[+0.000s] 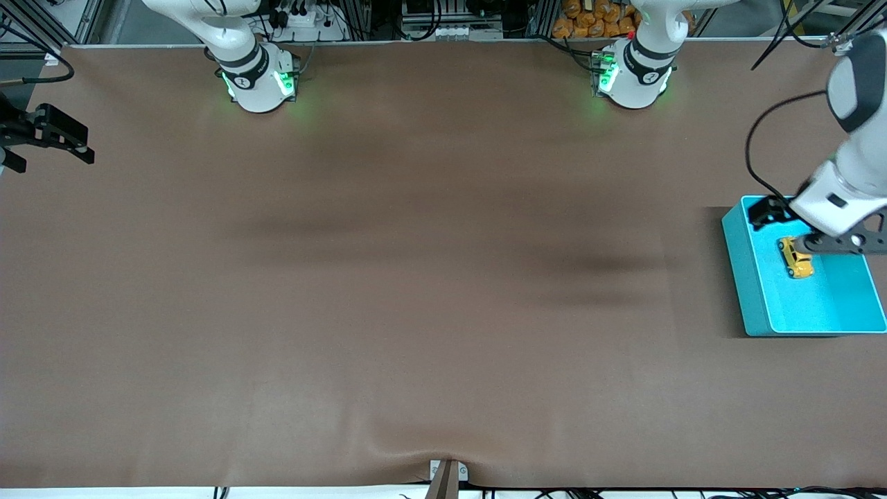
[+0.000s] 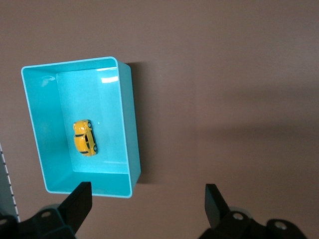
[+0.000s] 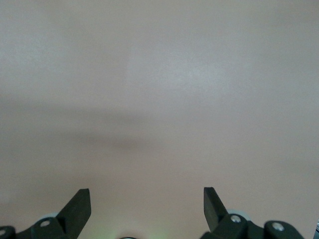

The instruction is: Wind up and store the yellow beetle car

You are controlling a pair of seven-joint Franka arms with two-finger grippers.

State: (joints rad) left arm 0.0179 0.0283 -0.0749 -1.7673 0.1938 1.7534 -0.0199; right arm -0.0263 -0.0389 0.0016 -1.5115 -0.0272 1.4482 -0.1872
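Note:
The yellow beetle car [image 1: 795,257] [image 2: 85,138] lies on the floor of the turquoise bin [image 1: 745,274] [image 2: 127,119] at the left arm's end of the table. Nothing touches it. My left gripper [image 1: 790,227] [image 2: 147,201] hangs open and empty high over the bin's corner nearest the bases. In the left wrist view that corner and bare table show between its fingers. My right gripper [image 1: 50,154] [image 3: 147,201] waits open and empty over bare table at the right arm's end.
The brown table mat [image 1: 429,277] stretches between the two arms. The bin stands close to the table's edge at the left arm's end. A small metal bracket [image 1: 447,473] sits at the table edge nearest the front camera.

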